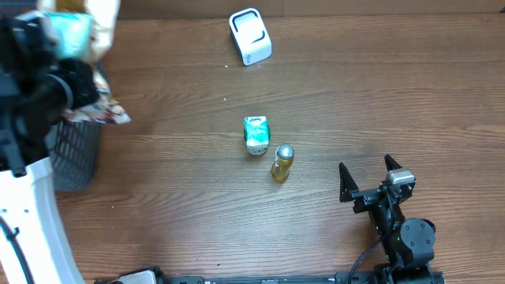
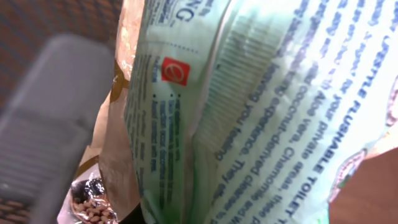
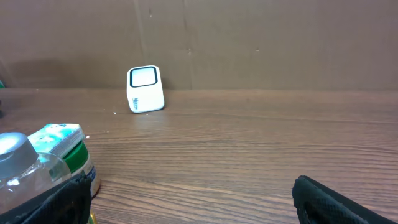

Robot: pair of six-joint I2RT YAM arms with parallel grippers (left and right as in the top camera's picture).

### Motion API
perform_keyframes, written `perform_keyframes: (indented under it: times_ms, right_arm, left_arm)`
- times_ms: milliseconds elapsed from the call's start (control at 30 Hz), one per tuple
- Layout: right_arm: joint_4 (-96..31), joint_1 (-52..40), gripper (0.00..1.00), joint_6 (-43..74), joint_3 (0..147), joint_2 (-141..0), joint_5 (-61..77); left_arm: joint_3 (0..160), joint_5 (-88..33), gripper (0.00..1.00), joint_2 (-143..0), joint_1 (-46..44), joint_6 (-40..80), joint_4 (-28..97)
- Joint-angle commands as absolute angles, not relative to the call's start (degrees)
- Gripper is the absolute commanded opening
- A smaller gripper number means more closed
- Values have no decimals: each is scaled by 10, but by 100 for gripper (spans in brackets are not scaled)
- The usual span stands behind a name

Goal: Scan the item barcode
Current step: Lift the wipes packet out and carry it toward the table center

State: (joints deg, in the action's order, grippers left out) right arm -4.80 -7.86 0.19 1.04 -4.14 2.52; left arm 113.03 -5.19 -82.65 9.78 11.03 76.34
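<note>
Far left corner: my left gripper (image 1: 79, 55) appears to be clamped on the wipes pack (image 1: 69, 30) above the basket (image 1: 75, 162). In the wrist view the pack's long axis runs steeply across the lens, and I can't pick out a barcode. The scanner (image 1: 250, 36) sits well to the pack's right along the far edge, its window facing my side. The table (image 1: 394, 95) between them is bare. A carton (image 1: 256, 134) and bottle (image 1: 282, 162) stand nearer me, off that line. My right gripper (image 1: 368, 175) waits wide open, empty, well apart from the scanner.
</note>
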Motion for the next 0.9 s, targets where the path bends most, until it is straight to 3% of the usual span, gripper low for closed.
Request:
perform_keyframes:
  times_ms: [0,267,500,867]
  right_arm:
    - [-47,-76,100,-1,5,-42,21]
    - [-47,-76,100,-1,5,-42,21]
    - [-47,-76,100,-1,5,-42,21]
    - [-47,-76,100,-1,5,-42,21]
  left_arm:
    - [1092,-19,6,-832,46,145,766]
    - [929,-12,5,-832,-46,232,715]
    - [744,-3,4,-832,-121,302,589]
    - [560,125,4,-832,-211,378,411]
